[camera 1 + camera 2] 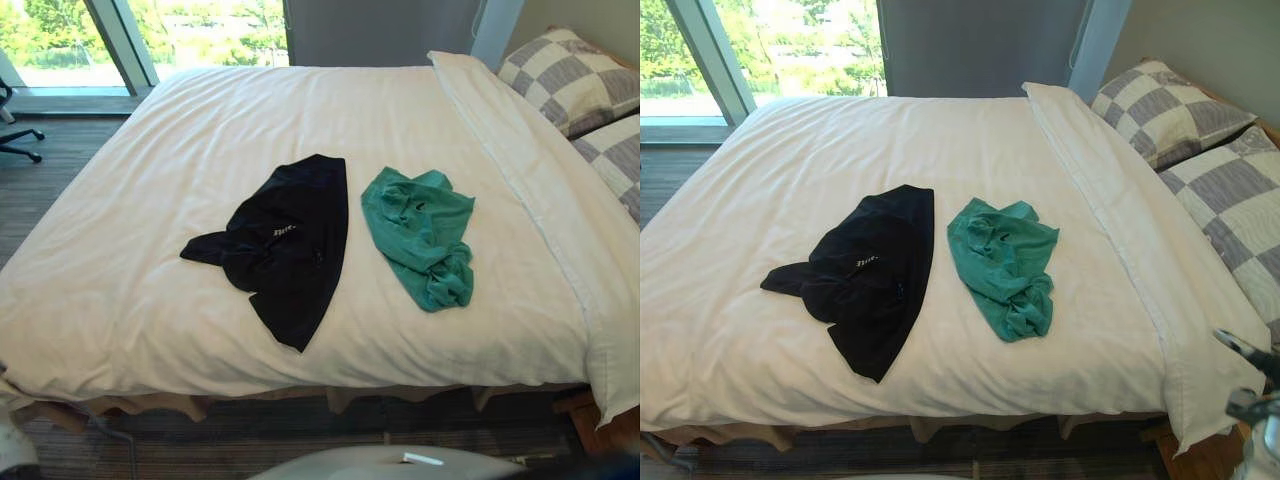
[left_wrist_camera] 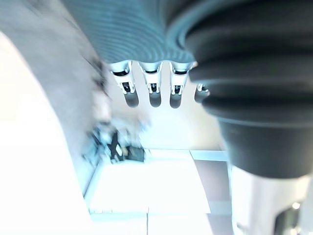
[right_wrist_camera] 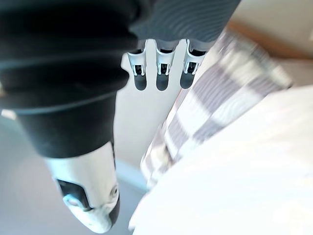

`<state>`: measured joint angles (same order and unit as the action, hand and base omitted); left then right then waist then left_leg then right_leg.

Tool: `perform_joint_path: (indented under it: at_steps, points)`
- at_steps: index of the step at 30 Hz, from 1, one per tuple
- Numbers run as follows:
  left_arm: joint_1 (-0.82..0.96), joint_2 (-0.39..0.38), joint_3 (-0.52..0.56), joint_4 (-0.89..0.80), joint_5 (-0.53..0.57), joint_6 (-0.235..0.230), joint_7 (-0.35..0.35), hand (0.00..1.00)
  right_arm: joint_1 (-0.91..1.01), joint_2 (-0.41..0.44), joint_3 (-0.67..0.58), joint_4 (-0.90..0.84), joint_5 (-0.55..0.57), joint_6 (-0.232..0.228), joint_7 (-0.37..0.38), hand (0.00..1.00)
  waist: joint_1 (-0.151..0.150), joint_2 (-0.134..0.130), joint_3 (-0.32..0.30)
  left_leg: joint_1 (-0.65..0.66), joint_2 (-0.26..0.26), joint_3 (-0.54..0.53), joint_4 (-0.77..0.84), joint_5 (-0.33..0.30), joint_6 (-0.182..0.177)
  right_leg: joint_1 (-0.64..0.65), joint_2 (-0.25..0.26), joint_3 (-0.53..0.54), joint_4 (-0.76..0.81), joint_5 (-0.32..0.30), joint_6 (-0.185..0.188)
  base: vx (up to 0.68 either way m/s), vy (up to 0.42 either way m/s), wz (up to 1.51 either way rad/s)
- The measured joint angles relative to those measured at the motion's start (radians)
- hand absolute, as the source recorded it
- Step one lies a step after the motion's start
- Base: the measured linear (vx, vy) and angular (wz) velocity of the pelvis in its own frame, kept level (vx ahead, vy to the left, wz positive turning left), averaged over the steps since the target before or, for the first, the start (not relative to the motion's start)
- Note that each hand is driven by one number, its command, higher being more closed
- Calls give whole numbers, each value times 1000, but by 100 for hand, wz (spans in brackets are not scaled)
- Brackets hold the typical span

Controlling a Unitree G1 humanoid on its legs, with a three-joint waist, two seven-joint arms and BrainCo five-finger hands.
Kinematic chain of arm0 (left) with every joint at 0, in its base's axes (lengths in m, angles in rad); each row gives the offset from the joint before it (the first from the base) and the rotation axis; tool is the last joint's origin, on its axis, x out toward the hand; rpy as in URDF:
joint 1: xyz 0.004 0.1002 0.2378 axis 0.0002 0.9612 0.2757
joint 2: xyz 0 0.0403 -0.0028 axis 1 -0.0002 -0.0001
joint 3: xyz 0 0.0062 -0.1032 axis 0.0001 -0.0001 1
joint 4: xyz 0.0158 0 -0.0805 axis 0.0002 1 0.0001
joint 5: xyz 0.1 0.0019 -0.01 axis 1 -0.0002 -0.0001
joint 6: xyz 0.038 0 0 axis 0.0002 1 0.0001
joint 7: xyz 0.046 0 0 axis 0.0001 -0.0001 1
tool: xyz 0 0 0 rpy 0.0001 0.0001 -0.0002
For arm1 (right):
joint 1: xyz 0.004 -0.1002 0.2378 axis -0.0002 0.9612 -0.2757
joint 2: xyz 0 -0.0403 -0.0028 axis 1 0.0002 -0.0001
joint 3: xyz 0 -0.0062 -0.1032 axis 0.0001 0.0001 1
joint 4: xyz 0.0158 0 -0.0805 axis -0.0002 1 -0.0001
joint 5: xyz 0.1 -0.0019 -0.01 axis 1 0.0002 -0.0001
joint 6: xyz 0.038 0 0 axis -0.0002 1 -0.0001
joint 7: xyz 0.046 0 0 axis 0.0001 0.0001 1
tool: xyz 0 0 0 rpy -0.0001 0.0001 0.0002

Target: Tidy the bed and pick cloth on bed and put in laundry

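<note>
At the head of the bed point(image 1: 150, 300) the checked pillows point(image 1: 1160, 110) run off the frame's edge, and an office chair point(image 1: 20, 138) off the bed's far left corner is mostly cut away. The white print on the black garment point(image 1: 290, 250) mid-bed is too small to read. Past the left hand's fingers a dark shape point(image 2: 120, 149) is too blurred to identify.

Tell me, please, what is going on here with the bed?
Nothing is being handled yet. A black garment and a green garment lie side by side on the white duvet, with checked pillows at the head of the bed. The robot's left hand and right hand are both open and hold nothing, so both clothes are yet to be picked up.
</note>
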<state>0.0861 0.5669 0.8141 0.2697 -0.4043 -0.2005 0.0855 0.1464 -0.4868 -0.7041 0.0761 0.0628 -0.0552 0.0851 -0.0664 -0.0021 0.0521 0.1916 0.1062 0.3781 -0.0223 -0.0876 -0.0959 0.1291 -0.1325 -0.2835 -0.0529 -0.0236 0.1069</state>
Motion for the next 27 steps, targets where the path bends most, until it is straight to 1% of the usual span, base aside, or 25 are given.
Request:
perform_joint_path:
  at_steps: [1, 2, 3, 4, 5, 6, 7, 8, 9, 10, 11, 12, 14, 15, 16, 18, 19, 20, 21, 22, 24, 25, 26, 27]
  points:
    - [-24, 3, -20, -37, 35, 13, -15, 0, -14, -16, 23, -30, 3, 33, 10, 0, -1, 5, 7, 3, 0, 1, 1, 0, 0, -3, 0, 5, 1, 1, -1, -22, -27, -10]
    - [-50, 5, -29, -50, 58, 15, -43, 0, -36, -36, 50, -32, 5, 58, 22, 0, -4, 9, 9, 3, 0, 4, 3, 0, 0, -9, 1, 14, 6, 1, -1, -26, -33, -16]
    - [-66, 5, -38, -56, 62, 16, -68, 0, -41, -44, 60, -33, 5, 65, 28, 0, -5, 9, 10, 4, 1, 7, 6, 0, 0, -13, 1, 23, 9, 1, -1, -21, -37, -21]
    - [-76, 5, -70, -88, 71, 18, -109, 0, -52, -44, 81, -46, 5, 72, 37, 0, -1, 13, 15, 6, 1, 13, 9, 0, 0, -15, 1, 29, 13, 1, -1, -28, -38, -23]
    - [-77, 5, -113, -114, 131, -14, -127, 0, -64, -44, 112, -62, 5, 76, 46, 0, -2, 18, 30, 16, 2, 23, 9, 0, 0, -15, 2, 42, 20, 0, -1, -31, -28, -24]
    - [-77, 6, -134, -121, 141, -38, -150, 0, -72, -44, 132, -64, 4, 76, 52, 0, -2, 19, 36, 19, 1, 27, 9, 0, 1, -17, 2, 53, 21, 0, -1, -51, -27, -25]
    - [-90, 6, -188, -117, 142, -102, -189, 0, -76, -40, 172, -59, 2, 73, 63, 0, -3, 20, 42, 19, 1, 28, 14, -2, 3, -21, 2, 63, 22, 1, -1, -63, -30, -26]
    - [-119, 6, -245, -89, 153, -146, -202, 0, -78, -31, 219, -45, -2, 66, 69, 0, -3, 19, 47, 16, 1, 33, 21, -2, 3, -27, 2, 77, 23, 1, -2, -64, -36, -26]
    - [-134, 6, -276, -60, 164, -161, -207, 0, -82, -24, 243, -38, -8, 61, 70, 0, -3, 20, 49, 15, 2, 39, 26, -2, 3, -33, 2, 83, 27, 2, -3, -64, -37, -34]
    - [-168, 6, -333, 10, 181, -174, -210, 0, -96, -8, 286, -29, -10, 55, 71, 0, -8, 23, 56, 14, 3, 54, 28, -2, 3, -45, 5, 103, 32, 4, -6, -78, -38, -37]
    - [-193, 6, -377, 60, 223, -178, -196, 0, -114, 11, 312, -18, -10, 43, 70, 0, -16, 24, 64, 9, 5, 55, 30, -2, 3, -57, 8, 117, 35, 8, -11, -84, -42, -36]
    - [-220, 6, -415, 99, 275, -179, -179, 0, -126, 20, 338, -14, -12, 36, 70, 0, -29, 23, 78, -2, 6, 56, 35, -2, 3, -70, 10, 123, 35, 14, -14, -107, -47, -27]
    - [-291, 6, -495, 165, 381, -178, -120, 0, -158, 25, 384, -15, -18, 27, 65, 0, -38, 16, 115, -44, 12, 71, 42, -2, 3, -125, 17, 149, 38, 35, -23, -155, -50, -34]
    - [-344, 6, -527, 196, 445, -174, -74, 0, -184, 26, 403, -14, -18, 27, 56, 0, -38, 9, 142, -70, 16, 83, 43, -2, 3, -162, 24, 169, 38, 51, -29, -161, -43, -39]
    - [-374, 7, -542, 209, 474, -171, -52, 0, -196, 26, 407, -15, -17, 27, 52, 0, -40, 4, 157, -79, 16, 86, 44, -2, 4, -177, 26, 175, 39, 56, -30, -168, -48, -36]
    - [-483, 11, -603, 248, 561, -140, 21, 0, -252, 26, 415, -19, -10, 27, 17, 0, -49, -10, 215, -125, 16, 101, 55, 3, 11, -236, 26, 194, 60, 71, -35, -149, -43, -21]
    - [-530, 18, -629, 263, 598, -117, 50, 0, -277, 26, 418, -22, -3, 27, 1, 0, -55, -13, 241, -142, 16, 104, 66, 4, 12, -256, 25, 203, 67, 74, -37, -151, -38, -19]
    - [-583, 32, -662, 276, 642, -85, 75, 0, -305, 26, 422, -29, 7, 27, -18, 0, -56, -13, 267, -161, 17, 111, 71, 5, 14, -282, 26, 215, 73, 81, -40, -169, -58, -18]
    - [-627, 45, -686, 276, 679, -53, 102, 0, -316, 26, 423, -50, 15, 28, -31, 0, -60, -9, 281, -190, 17, 116, 79, 8, 16, -310, 26, 221, 73, 89, -42, -107, -45, -16]
    - [-648, 55, -695, 276, 694, -40, 118, 0, -320, 26, 423, -63, 20, 28, -33, 0, -62, -8, 291, -196, 18, 120, 79, 11, 16, -319, 26, 224, 74, 92, -43, -66, -48, -12]
    - [-709, 90, -707, 277, 748, 19, 168, 0, -336, 25, 431, -95, 37, 29, -34, 0, -77, -4, 328, -210, 19, 131, 79, 18, 17, -337, 26, 232, 79, 95, -46, -28, -39, -8]
    - [-720, 95, -708, 278, 755, 33, 178, 0, -336, 24, 432, -102, 43, 29, -34, 0, -81, -2, 333, -211, 20, 131, 79, 19, 17, -340, 25, 234, 80, 95, -46, -19, -24, -8]
    - [-744, 104, -716, 284, 787, 65, 206, 0, -335, 24, 432, -109, 52, 29, -34, 0, -84, -1, 335, -222, 21, 135, 83, 19, 17, -354, 26, 242, 84, 95, -46, -7, -11, -6]
    - [-758, 112, -724, 289, 799, 81, 214, 0, -334, 22, 432, -114, 54, 29, -34, 0, -87, 0, 336, -232, 21, 135, 88, 19, 17, -363, 25, 242, 87, 95, -46, 0, 0, 0]
